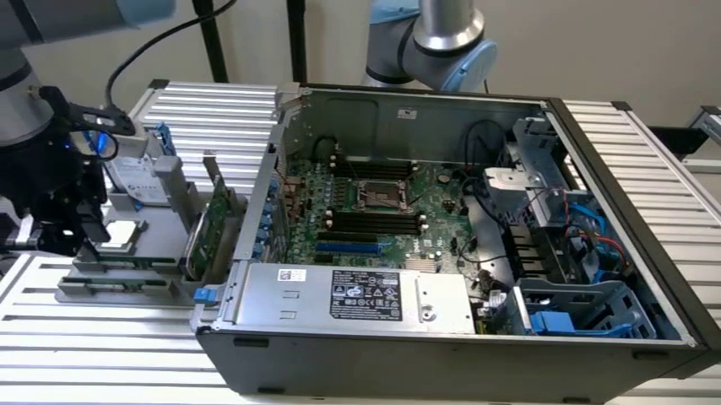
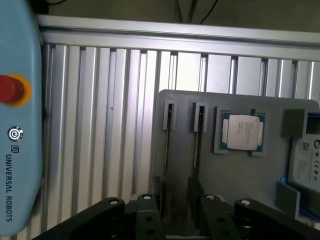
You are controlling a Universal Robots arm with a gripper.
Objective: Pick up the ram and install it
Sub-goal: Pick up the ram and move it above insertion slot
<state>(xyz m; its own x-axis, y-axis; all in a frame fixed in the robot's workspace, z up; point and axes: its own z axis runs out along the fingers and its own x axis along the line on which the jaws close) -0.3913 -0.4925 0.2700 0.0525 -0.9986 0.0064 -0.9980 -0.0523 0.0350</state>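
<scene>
At the exterior view's left, our arm (image 1: 34,126) hangs over the grey holder (image 1: 113,291) on the counter (image 1: 113,363). In the wrist view the gripper (image 2: 180,227) stands moderately open above two narrow slots, with nothing between its jaws. The ram (image 2: 167,150) appears to stand on edge there, not yet grasped. We judge this the pick-up approach, and the next move calls for centring over one stick and descending squarely. Toward the exterior view's centre and right sits the open computer case (image 1: 451,253), its memory slots (image 1: 366,221) seemingly empty.
</scene>
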